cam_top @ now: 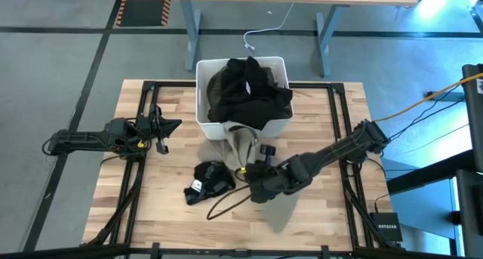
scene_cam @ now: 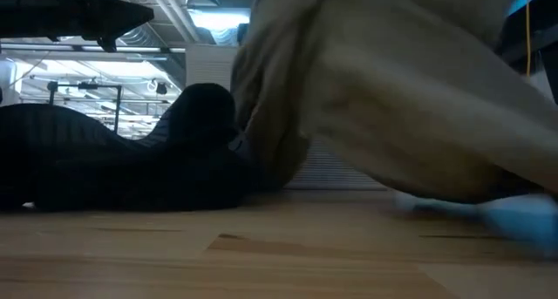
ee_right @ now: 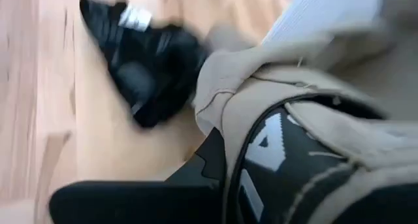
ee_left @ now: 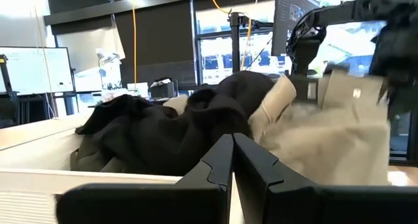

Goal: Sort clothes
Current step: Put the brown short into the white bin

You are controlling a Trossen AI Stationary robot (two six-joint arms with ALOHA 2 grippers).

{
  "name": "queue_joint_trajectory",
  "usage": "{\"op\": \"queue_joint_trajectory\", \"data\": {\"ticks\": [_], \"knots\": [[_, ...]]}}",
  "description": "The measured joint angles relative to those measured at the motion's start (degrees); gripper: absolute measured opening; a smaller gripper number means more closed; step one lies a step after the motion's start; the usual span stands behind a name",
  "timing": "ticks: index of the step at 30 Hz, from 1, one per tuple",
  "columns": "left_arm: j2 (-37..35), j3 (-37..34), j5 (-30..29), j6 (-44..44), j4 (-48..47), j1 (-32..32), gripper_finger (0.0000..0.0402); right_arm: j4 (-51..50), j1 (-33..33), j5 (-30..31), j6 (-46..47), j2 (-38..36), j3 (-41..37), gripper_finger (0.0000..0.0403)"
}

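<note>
A white bin [cam_top: 205,70] at the table's far middle holds a heap of black and dark clothes [cam_top: 249,89]. A beige-tan garment [cam_top: 281,208] trails from the bin's near wall down onto the table. My right gripper [cam_top: 249,182] is shut on it just in front of the bin. A black garment with a white label [cam_top: 207,180] lies on the table left of that gripper; it also shows in the right wrist view [ee_right: 150,67]. My left gripper [cam_top: 172,126] hovers shut and empty left of the bin. My right gripper holds a bunched fold of the beige-tan garment [ee_right: 225,103], several layers gathered around its fingers [ee_right: 268,159]. It comes in from the table's right, raised well above the table. The garment's far end rests against the bin's near wall [cam_top: 240,132] and its near end lies on the table.
The bin's rim and wall [ee_left: 39,175] stand right in front of my left gripper [ee_left: 232,164]. A black metal frame [cam_top: 338,123] borders the wooden table. A dark cable [cam_top: 226,202] loops from my right arm over the table near the black garment.
</note>
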Motion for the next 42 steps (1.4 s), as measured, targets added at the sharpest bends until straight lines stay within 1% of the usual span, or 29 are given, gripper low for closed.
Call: {"op": "queue_joint_trajectory", "data": {"ticks": [7, 11, 14, 17, 19, 21, 23, 25, 28, 31, 32, 34, 36, 39, 42], "knots": [[0.0, 0.0, 0.0, 0.1, 0.0, 0.0, 0.0008, -3.6, -0.6, 5.1, -8.6, 0.0, 13.8, 0.0023], [0.0, 0.0, 0.0, 0.0, 0.0, 0.0, 0.0008, -2.6, -0.9, 10.3, -15.2, -0.1, 21.8, 0.0026], [0.0, 0.0, 0.0, 0.1, 0.0, 0.0, 0.0008, 0.2, -1.3, 13.8, -21.6, -0.1, 27.2, 0.0021], [0.0, 0.0, 0.0, 0.1, 0.0, 0.0, 0.0008, 6.1, -1.8, 17.5, -29.9, -0.1, 31.8, 0.0022], [0.0, 0.0, 0.0, 0.1, 0.0, 0.0, 0.0008, 11.5, -2.7, 20.8, -37.4, -0.1, 34.7, 0.0025], [0.0, 0.0, 0.0, 0.1, 0.0, 0.0, 0.0008, 18.7, -4.1, 23.6, -45.6, -0.3, 36.2, 0.0024], [0.0, 0.0, 0.0, 0.0, 0.0, 0.0, 0.0008, 28.4, -6.3, 25.1, -54.6, -1.3, 35.5, 0.0024], [0.0, 0.0, 0.0, 0.0, 0.0, 0.0, 0.0008, 36.6, -9.3, 24.8, -62.3, -1.4, 35.5, 0.0024], [0.0, 0.0, 0.0, 0.0, 0.1, 0.0, 0.0008, 46.1, -14.2, 22.4, -71.5, -1.4, 35.4, 0.0029], [0.0, 0.0, 0.0, 0.0, 0.0, 0.0, 0.0008, 48.5, -19.5, 17.5, -75.3, -1.4, 35.4, 0.0031], [0.0, 0.0, 0.0, 0.1, 0.0, 0.0, 0.0008, 48.2, -21.0, 16.8, -75.2, -1.4, 35.4, 0.0032], [0.0, 0.0, 0.0, 0.1, 0.0, 0.0, 0.0008, 45.5, -23.5, 18.1, -73.3, -1.4, 35.4, 0.0032], [0.0, 0.0, 0.0, -0.1, 0.0, 0.0, 0.0008, 38.9, -25.4, 20.1, -68.8, -1.4, 35.4, 0.0033], [0.0, 0.0, 0.0, -0.1, 0.0, 0.0, 0.0008, 21.5, -27.2, 19.8, -57.1, -1.4, 35.4, 0.0033], [0.0, 0.0, 0.0, -0.1, -0.1, 0.0, 0.0008, -0.5, -28.3, 14.5, -42.8, -1.0, 35.3, 0.0028]]}}
